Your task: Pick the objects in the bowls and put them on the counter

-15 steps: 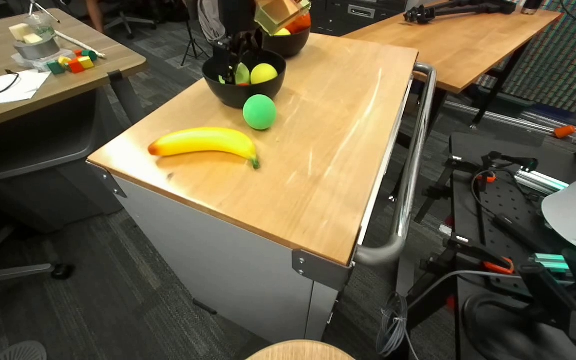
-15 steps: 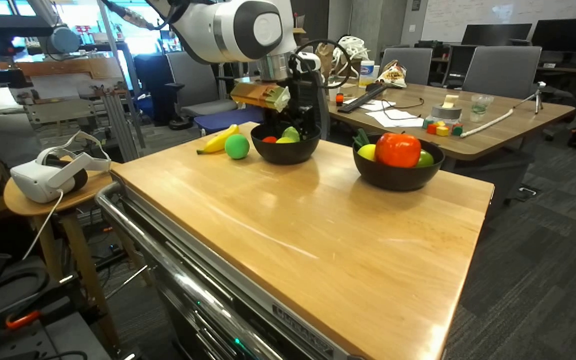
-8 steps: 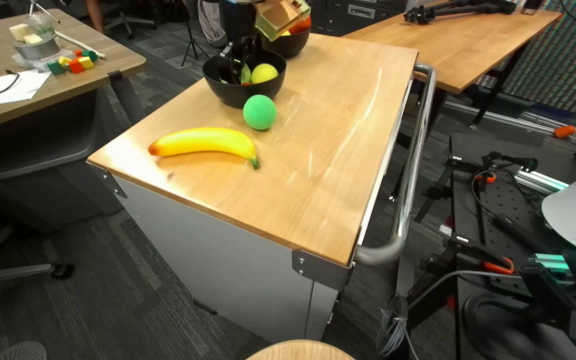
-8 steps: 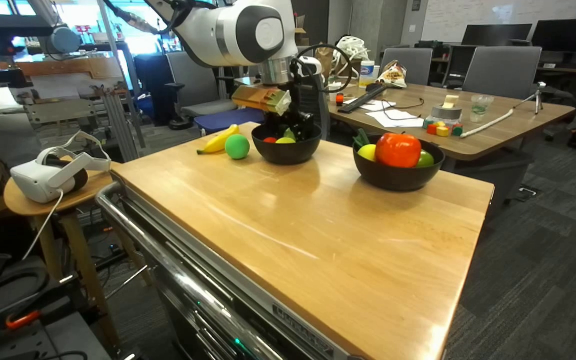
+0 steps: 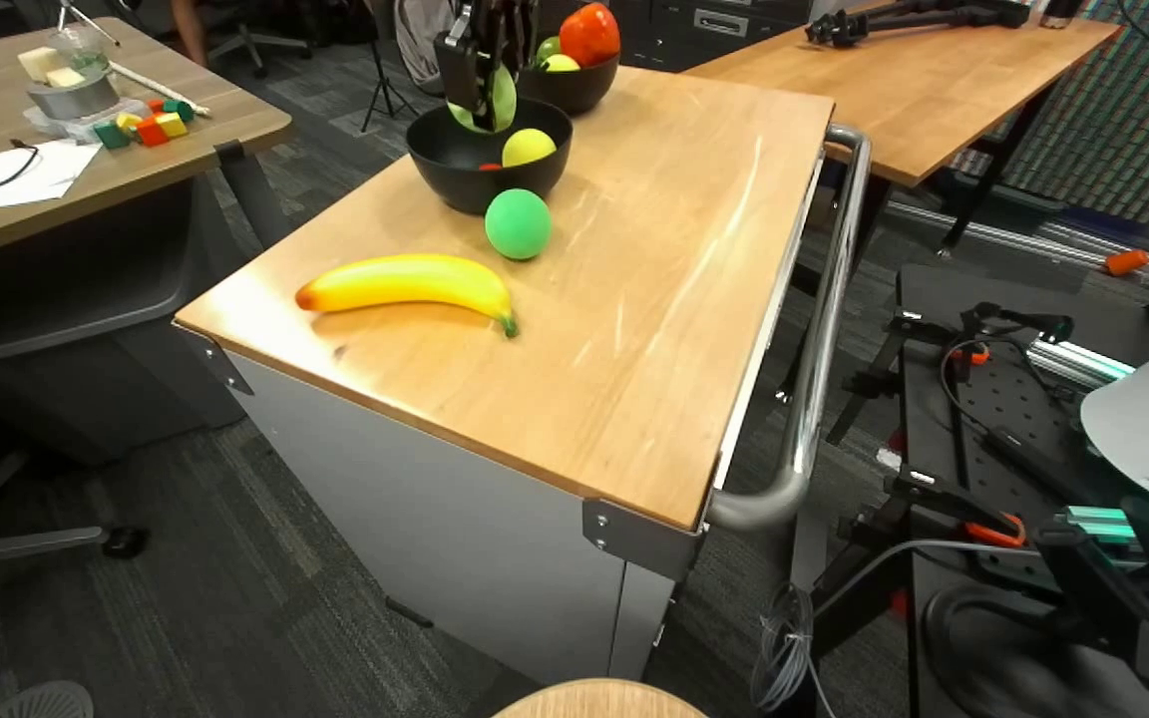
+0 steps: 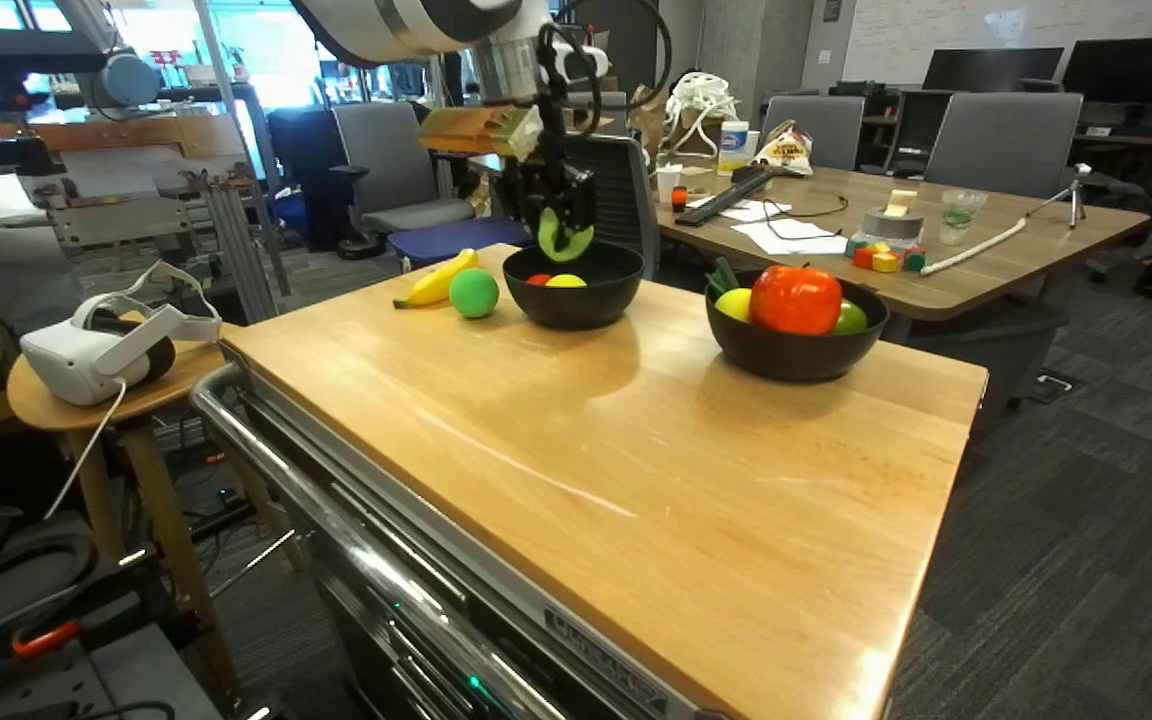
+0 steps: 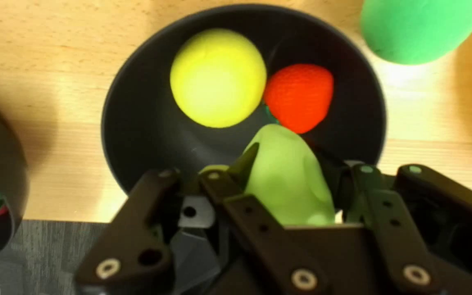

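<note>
My gripper [image 7: 289, 164] is shut on a light green pepper [image 7: 287, 180], its fingers on either side of it. In both exterior views the gripper [image 6: 566, 225] and pepper [image 6: 568, 250] hang at about the rim of the nearer-to-banana black bowl [image 6: 576, 308]. Inside that bowl lie a yellow round fruit [image 7: 218, 78] and a small red fruit [image 7: 300, 98]. A second black bowl [image 6: 796, 352] holds a large red fruit [image 6: 798, 299], a yellow fruit [image 6: 734, 303], a green fruit [image 6: 850, 318] and dark green leaves. On the wooden counter [image 6: 576, 450] rest a banana [image 5: 405, 281] and a bright green ball [image 5: 518, 224].
A metal rail handle [image 5: 839, 299] runs along one side of the counter. Beyond the opposite side stands a desk [image 6: 1016, 240] with papers and small blocks. A stool [image 6: 31, 395] bearing a white headset [image 6: 106, 345] is close to the counter's corner.
The gripper closed on the green pepper and has lifted it to about the level of the bowl's rim. The ball, banana and other bowl have not moved.
</note>
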Tool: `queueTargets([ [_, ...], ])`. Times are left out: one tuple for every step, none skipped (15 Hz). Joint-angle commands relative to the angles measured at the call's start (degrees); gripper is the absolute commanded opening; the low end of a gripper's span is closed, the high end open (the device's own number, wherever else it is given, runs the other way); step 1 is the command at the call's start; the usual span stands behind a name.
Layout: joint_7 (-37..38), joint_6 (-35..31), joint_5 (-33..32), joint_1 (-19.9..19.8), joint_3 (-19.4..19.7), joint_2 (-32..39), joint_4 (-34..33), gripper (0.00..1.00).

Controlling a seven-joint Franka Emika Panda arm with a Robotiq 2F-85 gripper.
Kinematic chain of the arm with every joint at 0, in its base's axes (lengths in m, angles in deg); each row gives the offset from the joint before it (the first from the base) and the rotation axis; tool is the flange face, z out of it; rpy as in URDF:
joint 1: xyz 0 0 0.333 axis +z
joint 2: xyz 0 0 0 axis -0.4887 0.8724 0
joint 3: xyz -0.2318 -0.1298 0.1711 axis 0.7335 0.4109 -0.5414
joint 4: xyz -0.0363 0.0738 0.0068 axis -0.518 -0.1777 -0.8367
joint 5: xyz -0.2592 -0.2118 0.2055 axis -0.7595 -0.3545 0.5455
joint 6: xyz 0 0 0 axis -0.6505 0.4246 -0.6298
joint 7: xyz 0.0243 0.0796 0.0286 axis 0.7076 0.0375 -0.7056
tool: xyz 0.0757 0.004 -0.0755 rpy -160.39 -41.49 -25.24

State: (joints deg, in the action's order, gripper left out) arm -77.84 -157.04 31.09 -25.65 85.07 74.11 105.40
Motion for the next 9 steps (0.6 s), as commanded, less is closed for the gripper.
queueTargets([
  [2.49, 3.59, -4.65, 2.82, -0.94, -12.45, 9.11, 0.14],
  [3.52, 5.2, -5.93, 3.5, -1.74, -15.12, 11.22, 0.12],
  [3.99, 7.18, -6.06, 4.06, -3.0, -17.57, 13.47, 0.09],
  [4.28, 8.79, -5.35, 4.62, -4.39, -19.83, 15.71, 0.14],
  [4.87, 9.8, -4.1, 5.26, -5.89, -21.59, 18.23, 0.14],
  [4.98, 10.54, -2.71, 5.73, -7.19, -22.69, 20.03, 0.14],
  [4.75, 10.74, -0.45, 6.34, -8.48, -23.27, 21.85, 0.15],
  [4.97, 10.49, 1.1, 6.92, -9.56, -23.66, 23.44, 0.15],
  [4.24, 9.73, 3.49, 7.55, -10.48, -23.5, 24.82, 0.14],
])
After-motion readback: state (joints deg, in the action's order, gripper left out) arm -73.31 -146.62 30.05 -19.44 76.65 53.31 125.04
